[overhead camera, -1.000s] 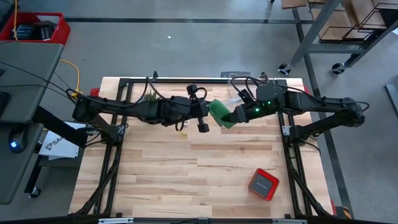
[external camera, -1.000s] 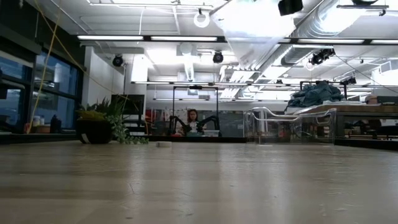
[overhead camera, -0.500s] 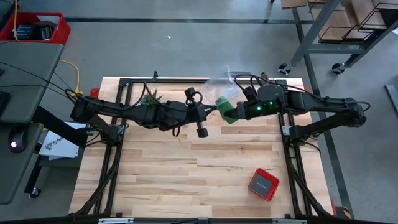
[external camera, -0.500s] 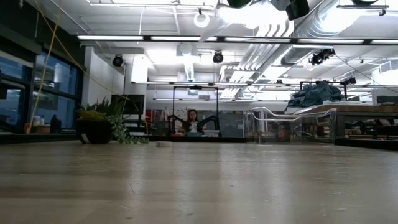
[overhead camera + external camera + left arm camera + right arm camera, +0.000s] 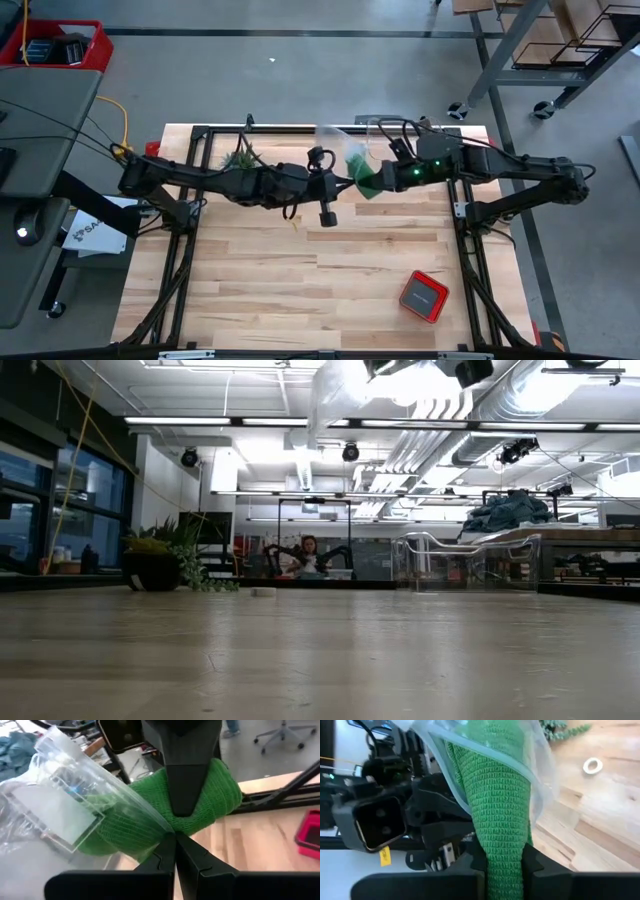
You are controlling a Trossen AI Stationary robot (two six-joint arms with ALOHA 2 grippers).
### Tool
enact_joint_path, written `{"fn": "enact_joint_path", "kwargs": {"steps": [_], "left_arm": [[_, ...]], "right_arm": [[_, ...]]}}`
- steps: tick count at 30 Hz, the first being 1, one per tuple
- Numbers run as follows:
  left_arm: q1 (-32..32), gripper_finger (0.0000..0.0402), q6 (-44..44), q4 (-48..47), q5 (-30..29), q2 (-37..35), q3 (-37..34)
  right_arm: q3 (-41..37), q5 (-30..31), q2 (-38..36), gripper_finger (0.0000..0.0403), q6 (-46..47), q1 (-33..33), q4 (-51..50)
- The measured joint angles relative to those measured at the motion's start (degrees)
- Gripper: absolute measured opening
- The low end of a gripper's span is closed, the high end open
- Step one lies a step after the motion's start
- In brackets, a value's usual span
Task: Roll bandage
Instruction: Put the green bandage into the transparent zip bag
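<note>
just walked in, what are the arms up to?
Both arms meet above the far middle of the table. The right claw is shut on the green bandage, which is partly inside a clear plastic bag. The left claw is shut on the bag's edge. It looks like they're putting the bandage into the bag.

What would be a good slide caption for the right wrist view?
Right hand shut on the green bandage, partly inside the clear plastic bag pinched by the left hand.
</note>
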Motion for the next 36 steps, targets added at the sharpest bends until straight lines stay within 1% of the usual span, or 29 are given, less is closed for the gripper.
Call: {"fn": "enact_joint_path", "kwargs": {"steps": [2,4,6,9,12,14,17,21,23,26,28,33,36], "left_arm": [[0.4,0.0,0.0,0.7,2.6,0.0,0.0],[0.6,0.0,-0.2,1.0,8.0,0.0,0.0],[0.8,0.0,-2.5,-0.4,13.8,-0.1,0.0],[2.4,0.0,-6.7,-1.7,19.1,0.3,0.0],[4.3,0.0,-8.5,2.2,25.3,0.6,-0.2],[5.2,0.0,-8.9,4.1,28.3,0.4,0.0],[6.9,0.0,-10.4,2.2,30.7,0.2,0.1],[8.2,0.0,-13.9,3.5,40.1,0.9,0.0],[8.0,0.0,-15.4,2.6,42.4,0.9,0.0],[7.9,0.0,-18.8,2.3,43.3,1.1,-0.1],[8.1,0.0,-21.3,2.3,43.3,1.3,-0.1],[8.0,0.0,-27.5,3.5,43.1,1.4,-0.1],[8.1,0.0,-32.7,4.3,42.5,1.4,-0.1]], "right_arm": [[0.0,-0.2,-0.1,0.003,0.5,0.2,-1.4],[0.0,-0.7,-0.1,0.003,0.5,0.3,-2.1],[0.0,-1.1,0.0,0.003,0.5,0.4,-1.4],[0.0,-0.9,0.0,0.003,0.4,0.3,-0.5],[0.0,0.1,0.6,0.003,0.3,0.4,-1.5],[0.0,-0.7,1.0,0.003,0.0,0.4,0.6],[0.0,-1.2,1.1,0.003,-0.1,-0.1,1.8],[0.0,1.1,1.1,0.003,0.0,-0.4,1.1],[0.0,1.3,1.1,0.003,-0.1,-0.8,1.7],[0.0,1.2,1.1,0.0032,0.3,-1.0,2.1],[0.0,1.4,1.1,0.0058,1.1,-1.1,1.2],[0.0,0.4,1.1,0.0162,3.7,-1.1,-2.7],[0.0,-0.7,1.1,0.021,7.8,-1.2,-4.1]]}}
